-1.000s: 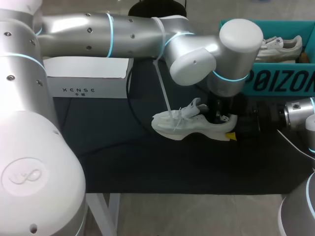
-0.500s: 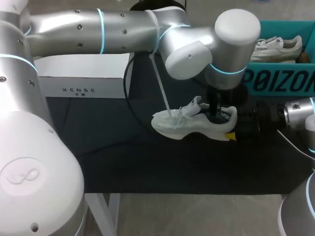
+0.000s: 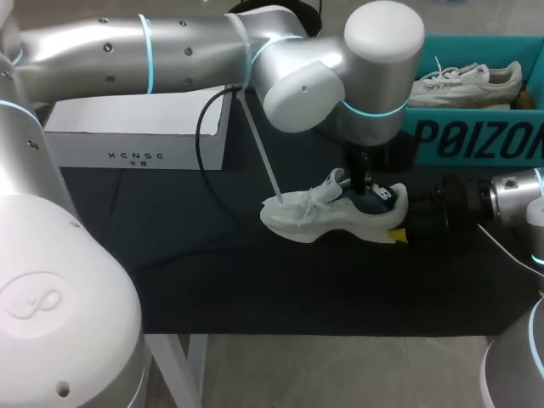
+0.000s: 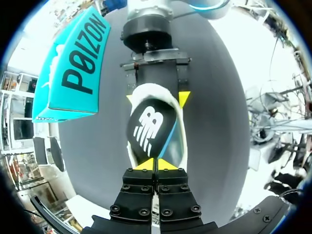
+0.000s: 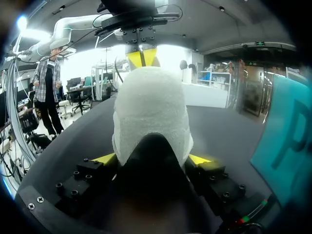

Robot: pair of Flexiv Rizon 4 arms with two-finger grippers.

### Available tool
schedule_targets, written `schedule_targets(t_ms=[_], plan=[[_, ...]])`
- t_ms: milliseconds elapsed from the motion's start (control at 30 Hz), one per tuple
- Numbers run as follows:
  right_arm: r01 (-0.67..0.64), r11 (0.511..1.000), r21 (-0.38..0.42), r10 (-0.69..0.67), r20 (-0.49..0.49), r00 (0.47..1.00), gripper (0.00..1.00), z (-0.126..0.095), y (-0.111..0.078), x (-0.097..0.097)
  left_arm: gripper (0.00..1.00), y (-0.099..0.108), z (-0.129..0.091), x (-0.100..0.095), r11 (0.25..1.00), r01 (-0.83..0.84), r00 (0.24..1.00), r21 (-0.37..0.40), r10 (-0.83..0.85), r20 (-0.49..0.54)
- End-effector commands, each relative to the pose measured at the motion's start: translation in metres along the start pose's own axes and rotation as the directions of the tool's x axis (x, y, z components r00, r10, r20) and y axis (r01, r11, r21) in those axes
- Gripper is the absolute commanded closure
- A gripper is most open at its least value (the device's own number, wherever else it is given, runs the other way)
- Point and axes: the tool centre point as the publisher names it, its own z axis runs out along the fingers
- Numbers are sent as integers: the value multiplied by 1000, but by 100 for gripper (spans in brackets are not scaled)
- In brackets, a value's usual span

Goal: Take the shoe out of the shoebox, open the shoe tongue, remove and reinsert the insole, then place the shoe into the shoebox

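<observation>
Big dark block letters run along the long side of the teal shoebox (image 3: 476, 140), one word, cut off at the edge in the head view and whole in the left wrist view; the right wrist view catches only part of one letter; a short line of small dark capitals sits on the front face of the white box (image 3: 136, 149), with tinier characters beneath, too small to tell; a white striped logo stands on the dark insole (image 4: 148, 126) inside the white shoe (image 3: 314, 212); a faint looped emblem marks the round housing of the left arm (image 3: 38, 302).
</observation>
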Motion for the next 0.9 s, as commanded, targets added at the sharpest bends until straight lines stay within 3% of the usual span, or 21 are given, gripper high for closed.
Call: schedule_targets(t_ms=[33, 267, 667, 900], plan=[[-1, 1000, 4, 1, 2, 1000, 100, 2, -2, -1, 100, 15, -8, 1, 1000, 17, 1000, 26, -17, 10], [-1, 1000, 4, 1, 2, 1000, 100, 2, -2, -1, 100, 10, -17, -1, 998, 16, 999, 60, -18, 26], [-1, 1000, 4, 1, 2, 1000, 100, 2, -2, -1, 100, -43, -10, 12, 988, -95, 995, 125, 95, 5], [-1, 1000, 4, 1, 2, 1000, 100, 2, -2, -1, 100, -60, 1, 20, 984, -117, 993, 135, 119, -8]])
